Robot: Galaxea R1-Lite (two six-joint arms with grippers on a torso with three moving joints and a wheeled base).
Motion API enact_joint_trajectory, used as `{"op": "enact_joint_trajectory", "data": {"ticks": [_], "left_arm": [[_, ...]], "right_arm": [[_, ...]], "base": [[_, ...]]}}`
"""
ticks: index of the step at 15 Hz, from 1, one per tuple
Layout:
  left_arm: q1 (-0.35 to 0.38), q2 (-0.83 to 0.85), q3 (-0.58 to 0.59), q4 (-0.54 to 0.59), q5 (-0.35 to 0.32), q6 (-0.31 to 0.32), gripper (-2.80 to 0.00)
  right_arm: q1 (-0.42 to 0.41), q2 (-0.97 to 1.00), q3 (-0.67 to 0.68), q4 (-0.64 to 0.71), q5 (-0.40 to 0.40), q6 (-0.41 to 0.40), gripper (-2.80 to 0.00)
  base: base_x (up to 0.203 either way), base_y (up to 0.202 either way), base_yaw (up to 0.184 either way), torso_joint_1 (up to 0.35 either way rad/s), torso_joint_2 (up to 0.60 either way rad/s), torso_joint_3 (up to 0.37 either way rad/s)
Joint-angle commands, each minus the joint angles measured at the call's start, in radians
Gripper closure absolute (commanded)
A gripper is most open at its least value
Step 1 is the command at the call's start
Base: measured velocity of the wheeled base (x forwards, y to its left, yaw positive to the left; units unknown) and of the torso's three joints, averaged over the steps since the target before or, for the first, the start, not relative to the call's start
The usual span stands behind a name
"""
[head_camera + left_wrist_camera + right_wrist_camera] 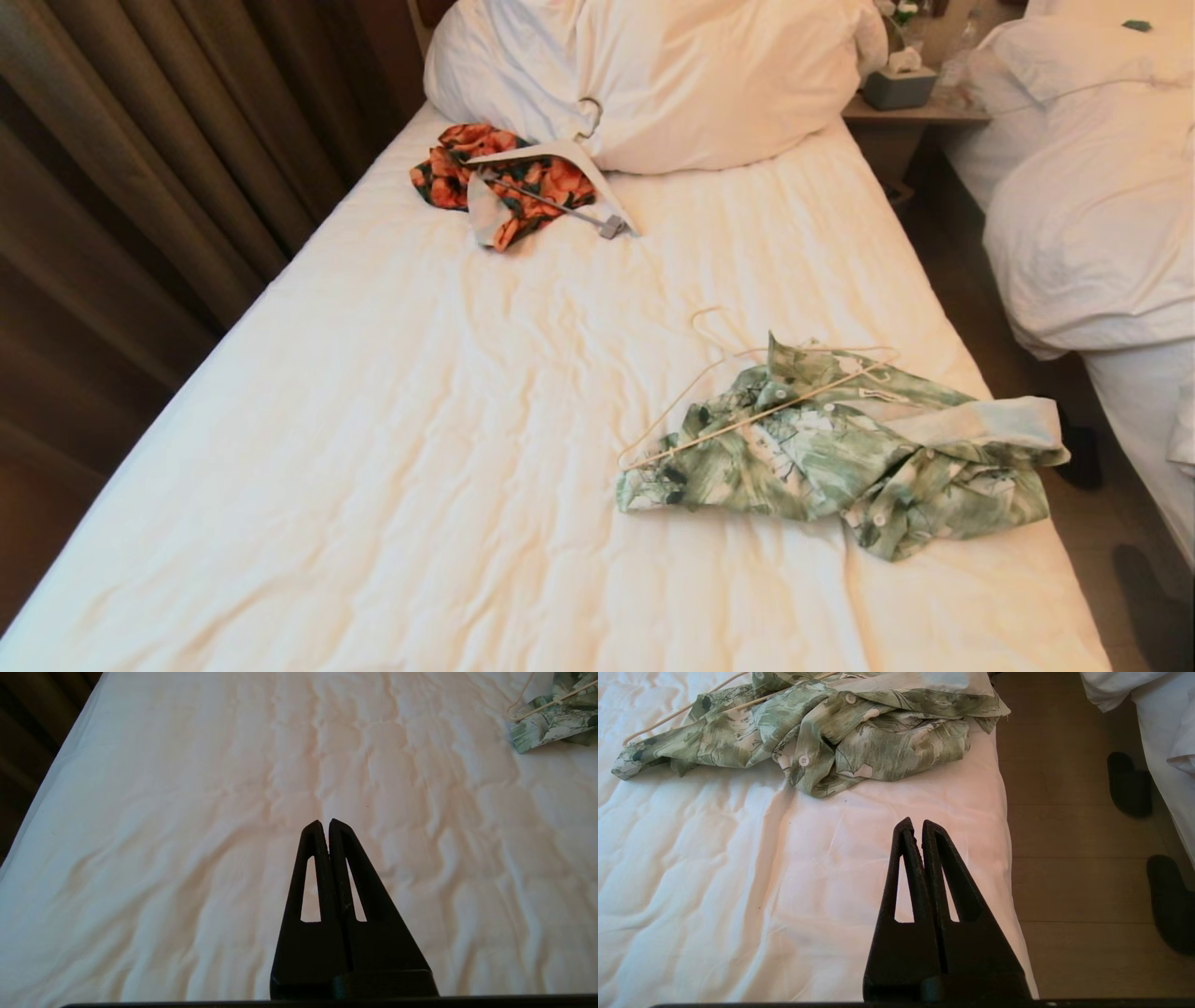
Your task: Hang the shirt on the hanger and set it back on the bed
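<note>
Starting on the left side of the room, there's a brown curtain [140, 168] hanging along the bed [373, 448], which has a wrinkly white sheet and takes up most of the scene. The left gripper [325, 822] hovers over bare sheet on the near left part, fingers pressed together with nothing between them. Up at the far end, an orange floral garment [495, 177] sits on a broad white hanger [560, 163], right against the big white pillows [672, 75].

Moving right, the hanger [747, 418], a thin cream wire one, lies flat with its hook pointing toward the pillows, and its long bar rests across the shirt [840, 457]. That shirt is crumpled in a heap on the near right part of the bed, close to the edge, not hung at all. The right gripper [916, 823] hangs above the sheet near that edge, a bit nearer than the shirt, fingers together and empty too.

Further right there's a nightstand [915, 112], the neighbouring bed [1092, 215], and dark slippers [1127, 781] on the wooden floor.
</note>
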State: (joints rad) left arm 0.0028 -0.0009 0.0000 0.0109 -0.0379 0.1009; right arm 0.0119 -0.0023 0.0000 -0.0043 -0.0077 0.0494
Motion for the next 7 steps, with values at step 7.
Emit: {"op": "enact_joint_trajectory", "data": {"ticks": [7], "left_arm": [[0.0, 0.001, 0.0, 0.0, 0.0, 0.0, 0.0]], "right_arm": [[0.0, 0.002, 0.003, 0.0, 0.0, 0.0, 0.0]], "base": [[0.0, 0.0, 0.0, 0.0, 0.0, 0.0]]}}
